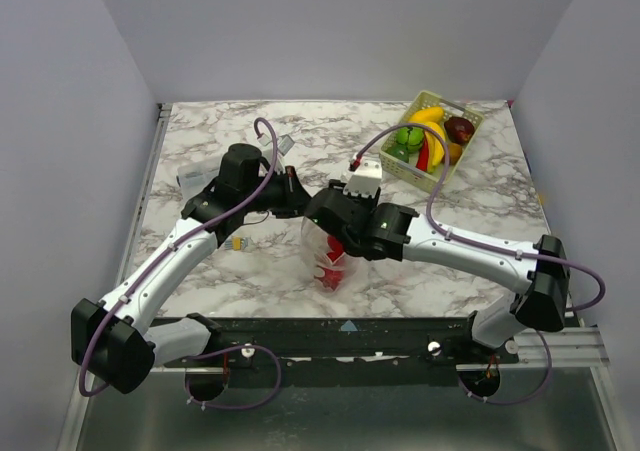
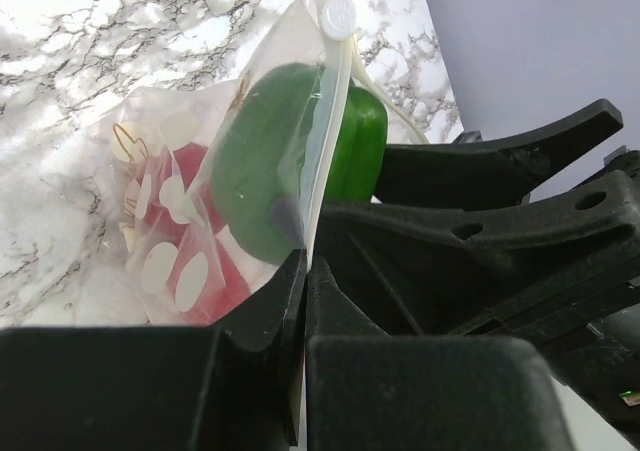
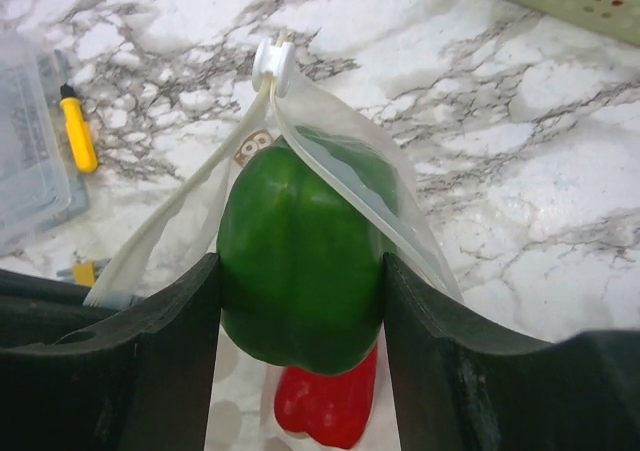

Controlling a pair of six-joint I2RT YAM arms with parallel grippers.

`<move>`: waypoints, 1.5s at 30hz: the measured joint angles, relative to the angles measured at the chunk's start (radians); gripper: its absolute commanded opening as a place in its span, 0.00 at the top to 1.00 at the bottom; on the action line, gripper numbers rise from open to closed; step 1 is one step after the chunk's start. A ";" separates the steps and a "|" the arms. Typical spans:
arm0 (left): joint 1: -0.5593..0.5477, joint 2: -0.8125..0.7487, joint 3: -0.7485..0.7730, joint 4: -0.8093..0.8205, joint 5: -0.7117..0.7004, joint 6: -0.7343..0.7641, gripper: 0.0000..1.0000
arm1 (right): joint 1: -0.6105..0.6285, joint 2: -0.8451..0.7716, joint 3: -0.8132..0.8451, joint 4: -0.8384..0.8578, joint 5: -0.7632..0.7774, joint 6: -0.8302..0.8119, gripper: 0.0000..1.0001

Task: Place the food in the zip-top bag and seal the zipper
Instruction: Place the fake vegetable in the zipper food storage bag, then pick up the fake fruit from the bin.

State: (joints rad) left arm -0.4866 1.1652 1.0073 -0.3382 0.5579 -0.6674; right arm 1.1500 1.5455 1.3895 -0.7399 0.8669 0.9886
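Zip-top bag (image 1: 330, 256) sits mid-table near the front edge, a red pepper (image 3: 325, 406) inside. To its left lie a clear packet (image 3: 30, 141) and a yellow-handled tool (image 3: 78, 136). The left gripper (image 2: 305, 271) pinches the bag's mouth edge. The right gripper (image 3: 302, 306) clamps the green pepper (image 3: 295, 226), seemingly half inside the mouth. Bare marble (image 1: 480, 211) lies to the right, and the basket (image 1: 412, 176) sits in the far-right corner.

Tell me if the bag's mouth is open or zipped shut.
The bag is open: its edges spread apart below the white slider, with the green pepper between them in the right gripper.
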 measured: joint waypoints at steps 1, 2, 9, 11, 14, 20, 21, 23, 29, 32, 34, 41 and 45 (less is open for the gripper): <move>0.000 0.000 0.000 0.000 0.000 0.000 1.00 | 0.000 0.005 0.000 0.011 0.018 -0.006 0.52; 0.000 0.000 0.000 0.000 0.000 0.000 1.00 | 0.000 0.011 0.000 0.021 0.038 -0.013 0.40; 0.009 0.002 -0.002 -0.016 -0.016 0.006 1.00 | -0.003 0.091 0.003 0.037 0.146 -0.026 0.05; 0.010 0.006 -0.002 -0.024 -0.027 0.008 1.00 | -0.005 0.110 0.017 0.015 0.158 -0.026 0.07; 0.011 0.009 -0.002 -0.026 -0.026 0.007 1.00 | -0.006 0.117 0.034 -0.007 0.156 -0.031 0.16; 0.005 0.009 -0.002 -0.021 -0.019 0.006 1.00 | -0.005 0.099 0.042 -0.015 0.066 -0.057 0.33; 0.005 0.009 -0.002 -0.021 -0.018 0.006 1.00 | -0.005 0.089 0.041 -0.015 0.045 -0.063 0.34; 0.005 0.009 -0.002 -0.021 -0.015 0.006 1.00 | -0.005 0.048 0.029 -0.011 -0.007 -0.075 0.34; 0.005 0.009 -0.002 -0.022 -0.014 0.006 1.00 | -0.005 -0.106 -0.014 0.036 -0.132 -0.136 0.34; 0.005 0.010 -0.001 -0.028 -0.020 0.008 1.00 | -0.005 -0.143 0.003 0.051 -0.162 -0.174 0.32; 0.005 0.011 0.006 -0.049 -0.030 0.009 1.00 | -0.005 -0.145 0.031 0.052 -0.170 -0.201 0.30; 0.005 0.015 0.068 -0.128 -0.061 0.008 1.00 | -0.005 -0.145 0.140 0.060 -0.146 -0.296 0.24; 0.005 0.004 0.086 -0.163 -0.090 0.016 1.00 | -0.037 -0.146 0.189 0.070 -0.132 -0.340 0.24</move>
State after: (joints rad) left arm -0.4820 1.1694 1.0935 -0.5011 0.4679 -0.6510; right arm 1.1126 1.3998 1.5784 -0.6697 0.7349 0.6491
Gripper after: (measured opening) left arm 0.011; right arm 0.765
